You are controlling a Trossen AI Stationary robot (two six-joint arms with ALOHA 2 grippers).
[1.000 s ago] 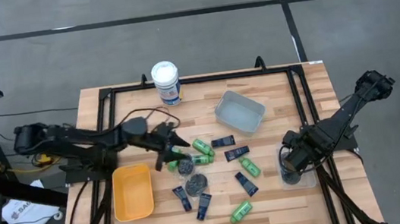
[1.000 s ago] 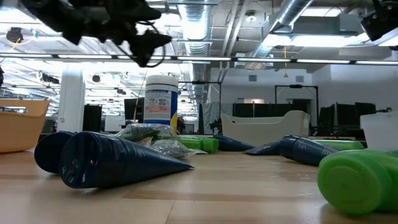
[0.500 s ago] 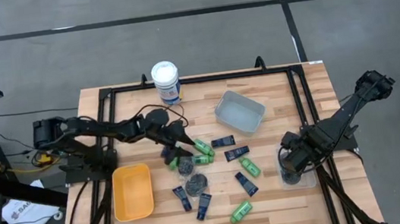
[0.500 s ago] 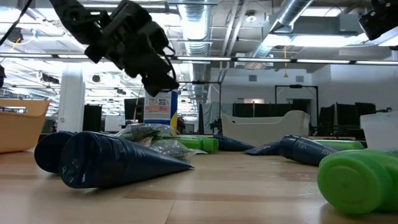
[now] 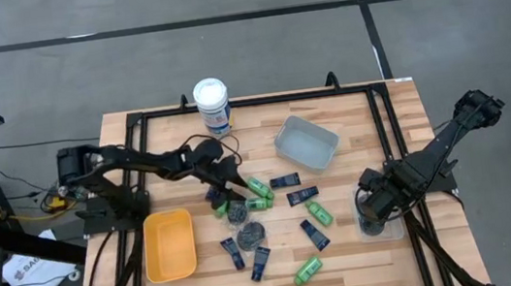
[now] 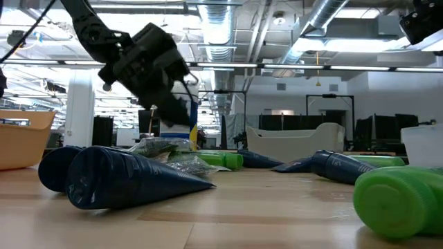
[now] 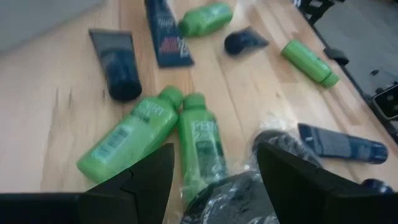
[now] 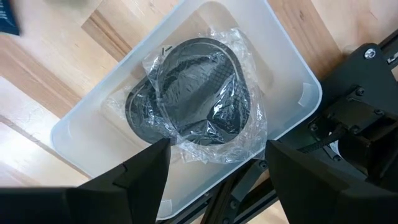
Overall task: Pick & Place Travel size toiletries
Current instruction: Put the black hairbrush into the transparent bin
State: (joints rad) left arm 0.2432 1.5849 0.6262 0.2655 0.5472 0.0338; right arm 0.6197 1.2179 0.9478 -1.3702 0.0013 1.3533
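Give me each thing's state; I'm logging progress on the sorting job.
Left claw: open, above the green bottles.
Right claw: open, over the clear tub.
Wrapped tin: lying in that tub.
Yellow bin: empty.
White canister: upright.

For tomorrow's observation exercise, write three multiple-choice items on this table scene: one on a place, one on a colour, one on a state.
1. Where is the wrapped tin under the right gripper?
A. in the white bin
B. in the yellow tray
C. on bare wood

2. What colour is the tray near the left arm?
A. blue
B. yellow
C. red

3. How are the fingers of the left gripper?
A. shut on a tube
B. shut on nothing
C. open

Answers: 1 A, the bin's walls surround it. 2 B, seen from above. 3 C, a green bottle shows between them.
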